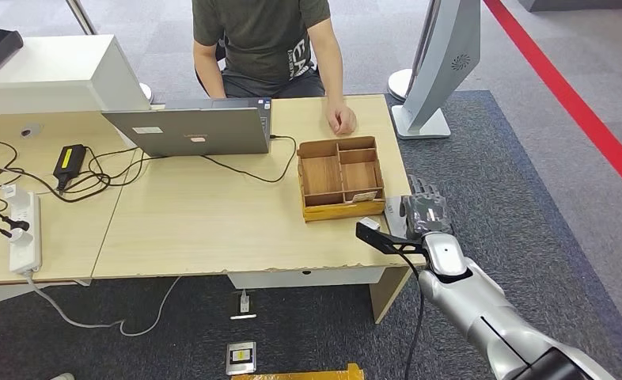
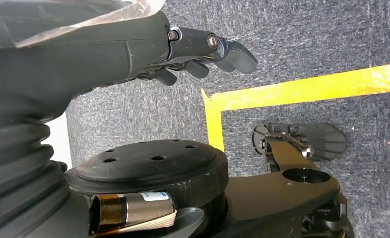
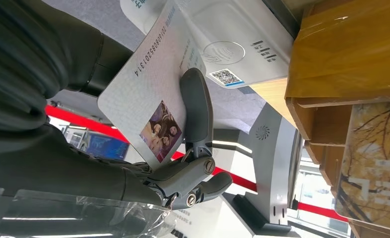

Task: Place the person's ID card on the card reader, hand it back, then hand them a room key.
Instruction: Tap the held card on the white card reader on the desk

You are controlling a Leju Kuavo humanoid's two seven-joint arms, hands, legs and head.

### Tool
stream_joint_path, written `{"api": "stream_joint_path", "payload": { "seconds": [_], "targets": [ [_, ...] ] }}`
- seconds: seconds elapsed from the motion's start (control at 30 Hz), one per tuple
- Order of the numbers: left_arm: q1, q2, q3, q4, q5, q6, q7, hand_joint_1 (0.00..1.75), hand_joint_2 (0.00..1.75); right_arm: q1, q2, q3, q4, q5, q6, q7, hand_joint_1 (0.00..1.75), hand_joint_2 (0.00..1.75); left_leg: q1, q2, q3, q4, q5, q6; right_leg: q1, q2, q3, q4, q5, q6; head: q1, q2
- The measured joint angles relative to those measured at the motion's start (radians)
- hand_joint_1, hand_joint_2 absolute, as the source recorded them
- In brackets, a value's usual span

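The ID card (image 3: 151, 94) bears a number, seemingly 20160808520131 4; the card reader (image 3: 227, 47) a QR sticker.

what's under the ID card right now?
In the right wrist view the ID card, held by the right robot hand, lies over the white card reader. The reader's logo and QR sticker show; the part beneath the card is covered.

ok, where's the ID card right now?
In the right robot hand, per the right wrist view: the ID card lies against the white card reader, beside the wooden tray.
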Motion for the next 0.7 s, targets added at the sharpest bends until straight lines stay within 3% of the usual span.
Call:
{"api": "stream_joint_path", "payload": {
  "seconds": [0.27,0.43,0.57,0.7],
  "targets": [
    [0.000,0.000,0.000,0.000,0.001,-0.001,0.000,0.00,1.75,-0.004,0.000,-0.001,-0.007,0.021,0.000,0.012,1.75,1.75,0.000,0.000,0.000,0.000,0.000,0.000,0.000,0.000,0.000,0.000,0.000,0.000,0.000,0.000],
    [0.000,0.000,-0.004,0.000,-0.001,0.000,-0.001,0.00,1.75,-0.030,-0.001,-0.044,-0.067,-0.123,-0.012,-0.015,1.75,1.75,0.000,0.000,0.000,0.000,0.000,0.000,0.000,0.000,0.000,0.000,0.000,0.000,0.000,0.000],
    [0.001,0.000,-0.016,0.000,-0.016,-0.007,-0.017,0.00,0.00,-0.065,0.000,-0.083,-0.127,-0.167,0.001,-0.030,1.75,1.75,0.000,0.000,0.000,0.000,0.000,0.000,0.000,0.000,0.000,0.001,0.000,0.000,0.000,0.000],
    [0.005,-0.001,-0.029,0.000,-0.025,-0.009,-0.023,0.00,0.00,-0.106,0.007,-0.101,-0.177,-0.178,0.021,-0.035,1.75,1.75,0.000,0.000,0.000,0.000,0.000,0.000,0.000,0.000,0.000,0.000,0.000,0.000,0.000,0.000]
  ]
}}
